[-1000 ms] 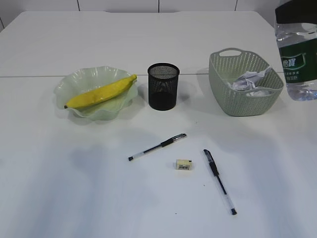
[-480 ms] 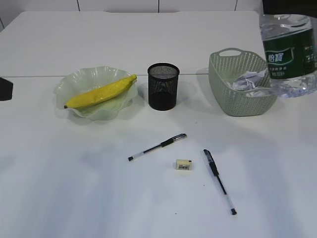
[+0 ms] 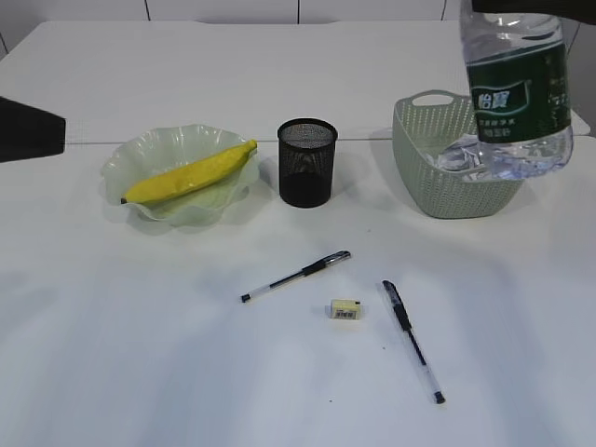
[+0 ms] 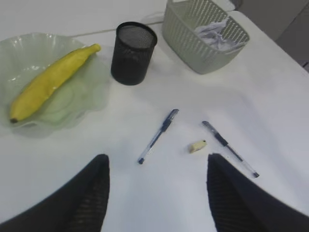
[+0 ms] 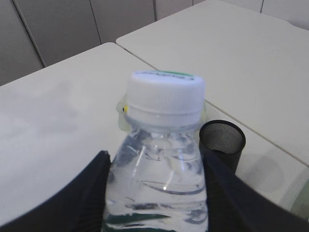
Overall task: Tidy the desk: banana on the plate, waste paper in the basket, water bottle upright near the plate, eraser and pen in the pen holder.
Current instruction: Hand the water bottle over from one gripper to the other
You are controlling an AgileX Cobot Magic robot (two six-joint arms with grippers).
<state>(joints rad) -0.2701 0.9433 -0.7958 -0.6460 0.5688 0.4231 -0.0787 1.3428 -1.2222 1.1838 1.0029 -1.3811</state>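
1. Lower centre of the exterior view, nearest the camera: two pens lie flat on the white table point(image 3: 112, 354) — one pen point(image 3: 296, 276) left of centre, the other pen point(image 3: 413, 341) lower right. The eraser point(image 3: 345, 309) sits between them, touching neither.
2. Middle band, left: the banana point(image 3: 191, 172) lies in the pale green plate point(image 3: 121, 163).
3. Middle band, centre: the black mesh pen holder point(image 3: 306, 161) stands upright, just right of the plate.
4. Middle band, right: the waste paper point(image 4: 215, 33) lies inside the green basket point(image 3: 419, 177).
5. Upper right: the water bottle point(image 3: 515, 88) hangs upright above the table, in front of the basket — the right gripper point(image 5: 154, 193) is clenched on its body, cap up.
6. Left edge: the left gripper point(image 4: 157, 193) holds nothing; its fingers stand apart above the table.
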